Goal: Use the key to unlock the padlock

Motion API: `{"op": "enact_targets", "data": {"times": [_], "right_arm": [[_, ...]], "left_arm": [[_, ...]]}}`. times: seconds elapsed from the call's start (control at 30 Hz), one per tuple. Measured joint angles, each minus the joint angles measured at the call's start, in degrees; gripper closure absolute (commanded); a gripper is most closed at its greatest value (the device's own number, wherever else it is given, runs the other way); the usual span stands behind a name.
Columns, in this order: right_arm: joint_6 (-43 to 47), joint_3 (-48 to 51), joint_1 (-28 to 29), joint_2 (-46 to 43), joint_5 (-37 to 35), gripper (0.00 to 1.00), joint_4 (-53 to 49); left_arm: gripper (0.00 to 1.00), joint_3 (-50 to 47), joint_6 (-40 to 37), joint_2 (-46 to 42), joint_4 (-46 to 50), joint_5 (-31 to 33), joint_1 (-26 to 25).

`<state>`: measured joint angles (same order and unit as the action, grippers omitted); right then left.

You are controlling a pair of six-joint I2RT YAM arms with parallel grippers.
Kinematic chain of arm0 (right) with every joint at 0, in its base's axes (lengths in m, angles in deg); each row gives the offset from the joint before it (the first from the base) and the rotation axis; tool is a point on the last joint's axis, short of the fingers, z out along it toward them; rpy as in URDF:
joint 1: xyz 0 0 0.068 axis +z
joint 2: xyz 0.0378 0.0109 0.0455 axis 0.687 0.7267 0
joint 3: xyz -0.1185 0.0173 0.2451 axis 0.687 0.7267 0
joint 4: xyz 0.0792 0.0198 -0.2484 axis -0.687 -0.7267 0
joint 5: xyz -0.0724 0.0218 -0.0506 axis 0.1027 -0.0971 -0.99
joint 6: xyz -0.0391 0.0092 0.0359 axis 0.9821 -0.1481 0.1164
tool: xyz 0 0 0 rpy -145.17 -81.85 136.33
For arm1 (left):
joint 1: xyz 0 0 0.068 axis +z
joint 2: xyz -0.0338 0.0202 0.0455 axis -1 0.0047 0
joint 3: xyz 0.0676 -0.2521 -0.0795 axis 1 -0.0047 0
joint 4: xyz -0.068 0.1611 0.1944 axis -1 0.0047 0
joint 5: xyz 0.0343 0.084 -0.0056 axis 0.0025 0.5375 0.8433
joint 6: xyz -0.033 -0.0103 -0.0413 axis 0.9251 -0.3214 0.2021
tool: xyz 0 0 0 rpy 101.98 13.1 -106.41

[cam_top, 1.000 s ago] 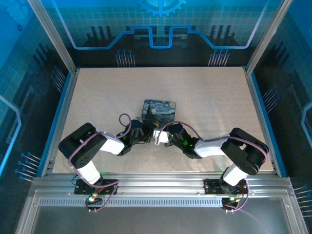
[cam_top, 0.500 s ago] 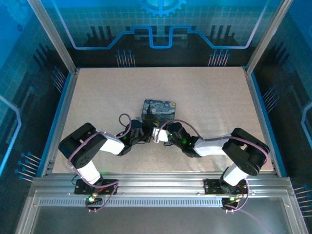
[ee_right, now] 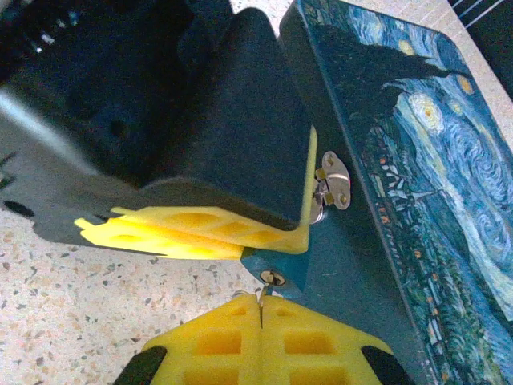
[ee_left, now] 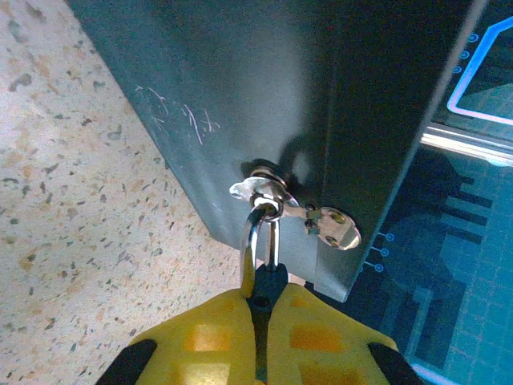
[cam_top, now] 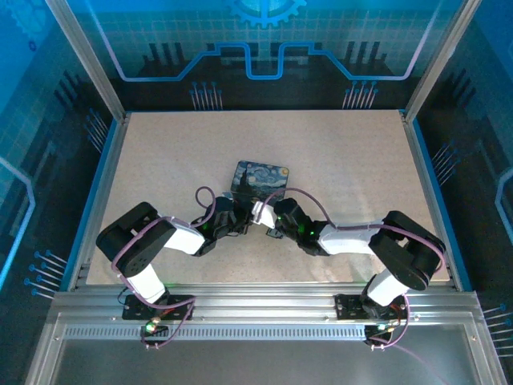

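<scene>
Tin (ee_right: 417,152): a flat rectangular box. The lid is painted with a swirly blue night sky, and the side walls are plain dark teal with fine pale scratches.
Table (ee_left: 72,200): a pale, speckled, stone-look top.
Hasp (ee_left: 333,228): a small shiny metal tab and loop on the tin's side wall.
Padlock (ee_left: 271,279): there it is, tiny and dark-bodied. Its thin bright shackle is threaded through the hasp loop on the tin's near side.
Left gripper (ee_left: 263,309): chunky yellow fingers with moulded pockets, pinched tight on the padlock's body. The shackle pokes out from between them.
Key (ee_right: 260,293): a thin silvery sliver. Its tip is right at the brassy keyhole in the padlock's end, but I can't tell how deep it sits.
Right gripper (ee_right: 261,305): its yellow fingers are pressed flat together with the key nipped between them. It sits just below the left gripper's finger.
Change: since a second ago the right wrist has swung in closer to the tin, and its cable now arches higher. The left arm hasn't budged, and the tin sits where it was.
</scene>
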<state>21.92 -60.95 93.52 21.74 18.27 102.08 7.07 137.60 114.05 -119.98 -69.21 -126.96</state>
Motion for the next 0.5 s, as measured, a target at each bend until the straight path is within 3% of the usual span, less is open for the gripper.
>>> {"op": "enact_targets", "data": {"times": [0.3, 0.5], "right_arm": [[-16.83, -0.15, -3.43, 0.0, 8.17, 1.0, -0.57], [-24.04, 0.46, -4.7, 0.17, 11.72, 1.0, 0.52]], "left_arm": [[1.0, 0.0, -0.57, 0.0, 0.52, 0.04, 0.0], [0.87, 0.0, -1.88, 0.0, 0.94, 0.02, 0.0]]}}
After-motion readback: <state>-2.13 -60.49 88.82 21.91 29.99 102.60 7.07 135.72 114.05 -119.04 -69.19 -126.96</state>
